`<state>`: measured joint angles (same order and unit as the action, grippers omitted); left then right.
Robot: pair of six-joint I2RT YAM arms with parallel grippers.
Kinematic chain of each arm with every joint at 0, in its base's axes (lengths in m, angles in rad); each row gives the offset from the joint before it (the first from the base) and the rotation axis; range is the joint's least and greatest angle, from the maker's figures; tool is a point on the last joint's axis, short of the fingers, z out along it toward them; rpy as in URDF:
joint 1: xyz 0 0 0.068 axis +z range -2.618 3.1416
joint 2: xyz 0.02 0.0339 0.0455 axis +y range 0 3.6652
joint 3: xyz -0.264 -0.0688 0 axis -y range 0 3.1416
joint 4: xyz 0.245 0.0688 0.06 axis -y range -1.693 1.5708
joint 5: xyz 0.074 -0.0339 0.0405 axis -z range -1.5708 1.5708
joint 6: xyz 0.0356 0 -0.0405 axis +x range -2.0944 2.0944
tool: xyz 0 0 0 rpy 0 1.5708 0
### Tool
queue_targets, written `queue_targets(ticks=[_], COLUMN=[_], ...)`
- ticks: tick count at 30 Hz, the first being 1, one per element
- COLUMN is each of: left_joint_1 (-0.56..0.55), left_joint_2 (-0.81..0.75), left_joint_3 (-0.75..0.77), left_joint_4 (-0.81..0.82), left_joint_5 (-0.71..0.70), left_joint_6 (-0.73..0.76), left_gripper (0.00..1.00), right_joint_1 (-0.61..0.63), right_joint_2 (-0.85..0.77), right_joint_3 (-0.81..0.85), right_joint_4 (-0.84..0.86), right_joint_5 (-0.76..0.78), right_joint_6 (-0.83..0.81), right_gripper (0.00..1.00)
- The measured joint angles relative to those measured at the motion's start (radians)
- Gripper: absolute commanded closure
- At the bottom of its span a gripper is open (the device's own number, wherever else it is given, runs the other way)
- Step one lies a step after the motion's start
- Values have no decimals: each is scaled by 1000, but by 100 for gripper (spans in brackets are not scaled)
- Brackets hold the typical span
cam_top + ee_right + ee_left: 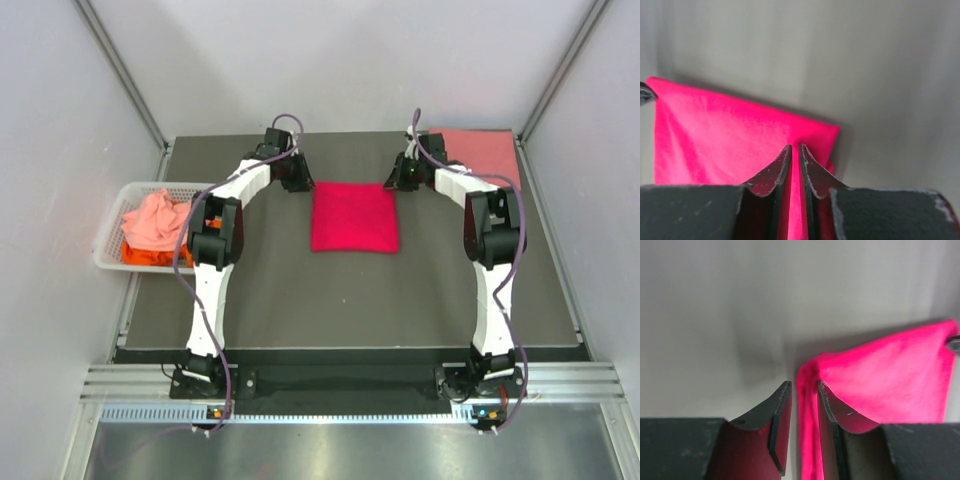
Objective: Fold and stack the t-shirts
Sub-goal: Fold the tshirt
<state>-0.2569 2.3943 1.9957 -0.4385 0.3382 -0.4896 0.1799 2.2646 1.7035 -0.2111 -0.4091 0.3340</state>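
Magenta shirt (354,218) lies folded on the table (260,300). Right gripper (795,146) pinches one far corner; left gripper (804,383) stands half-open around the other. Best release both together and lift straight up, so the folds lie flat.

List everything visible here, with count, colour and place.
table: one, dark grey.
basket: one, white, left table edge.
magenta-red t-shirt: one, folded, table centre.
salmon pink t-shirt: one, folded, far right corner.
pale coral t-shirt: one, crumpled, in the basket.
orange t-shirt: one, partly under it there.
left arm, right arm: white and black, near edge.
left hand: jaws apart, magenta-red corner between.
right hand: shut on its other far corner.
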Motion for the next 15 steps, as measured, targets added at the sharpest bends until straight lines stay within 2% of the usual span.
queue_targets(ticks=[4,7,11,15], left_joint_1=[-3,-9,-24,-42], left_joint_2=[-66,-181,-342,-409], left_joint_3=[-65,-179,-319,-417], left_joint_4=[-61,-74,-59,-27], left_joint_5=[-27,-39,-38,-11], left_joint_6=[6,10,15,13], left_gripper=[67,67,66,66], right_joint_1=[2,7,27,53], right_joint_2=[-49,-108,-182,-205], right_joint_3=[-29,-56,-84,-119], right_joint_4=[-2,0,18,61], right_joint_5=[-26,-52,-79,-118], right_joint_6=[14,28,44,72], right_gripper=[88,88,87,87])
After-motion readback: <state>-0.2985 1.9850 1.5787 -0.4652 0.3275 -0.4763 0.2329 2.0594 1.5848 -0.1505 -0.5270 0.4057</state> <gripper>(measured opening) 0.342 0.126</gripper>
